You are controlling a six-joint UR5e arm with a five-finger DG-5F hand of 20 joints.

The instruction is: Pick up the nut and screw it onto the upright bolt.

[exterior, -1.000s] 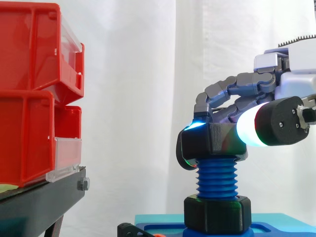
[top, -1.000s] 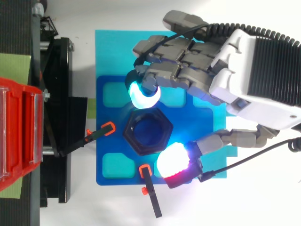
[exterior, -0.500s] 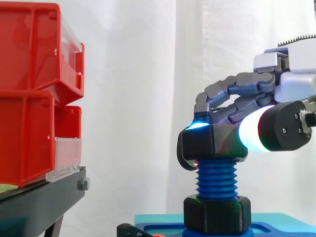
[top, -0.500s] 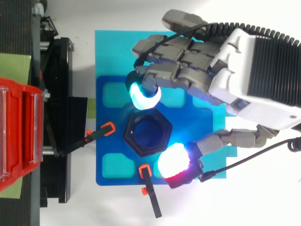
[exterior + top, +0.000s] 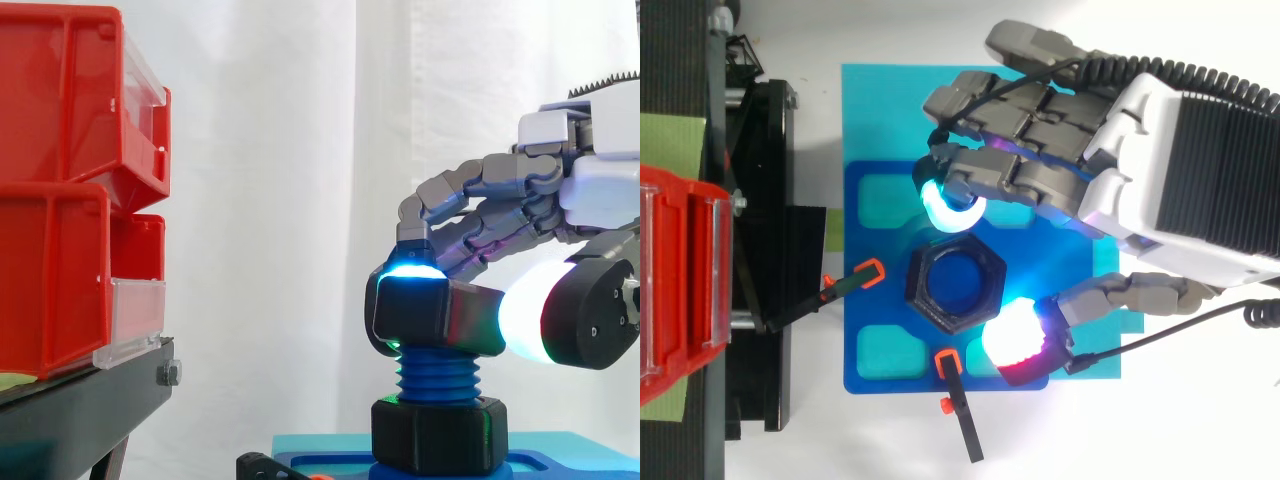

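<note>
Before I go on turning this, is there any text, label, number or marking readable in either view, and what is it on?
None can be read.
Clear label holder on the red bins: blank.
nut, bolt, blue base: no print or markings.
hand, pinching the nut: no lettering that I can make out.

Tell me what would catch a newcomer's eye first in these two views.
The hand, coming in from the right, pinches a black hexagonal nut between brightly glowing fingertips at the top of an upright blue bolt. At the left of the side view, red bins are stacked on a black stand.
</note>
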